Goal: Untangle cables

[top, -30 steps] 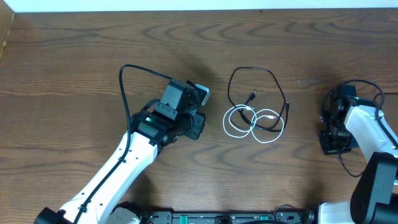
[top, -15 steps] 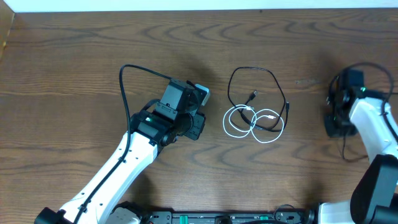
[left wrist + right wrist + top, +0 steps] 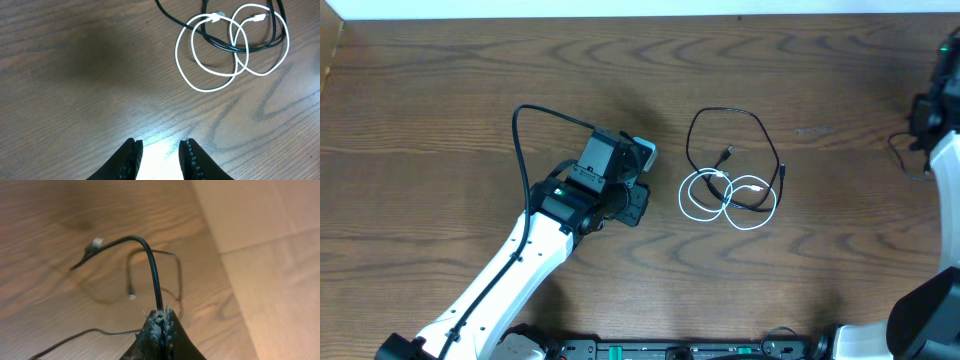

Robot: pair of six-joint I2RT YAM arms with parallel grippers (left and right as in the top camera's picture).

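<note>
Left wrist view looks down past the left claw (image 3: 160, 156), whose two dark fingers (image 3: 129, 160) stand a little apart, with bare wooden bench (image 3: 75, 100) showing in the gap and nothing between them. The two cables lie ahead of this claw and off to its right, well clear of the fingertips. The white cable (image 3: 176, 52) is coiled into two overlapping loops flat on the bench. The black cable (image 3: 220, 44) runs across and through those loops, so the two are interlaced. From overhead, the black cable also sweeps out in a larger open loop beyond the white coils, farther from the left claw, with one small plug end lying inside that loop. The right arm (image 3: 945, 150) sits at the bench's edge, well apart from the tangle. Right wrist view shows the right claw (image 3: 161, 326) pressed fully closed, tips together. A dark cord (image 3: 152, 270) arcs up from right at its tips and bends away to a pale-tipped plug end. The claw pinches that cord.
</note>
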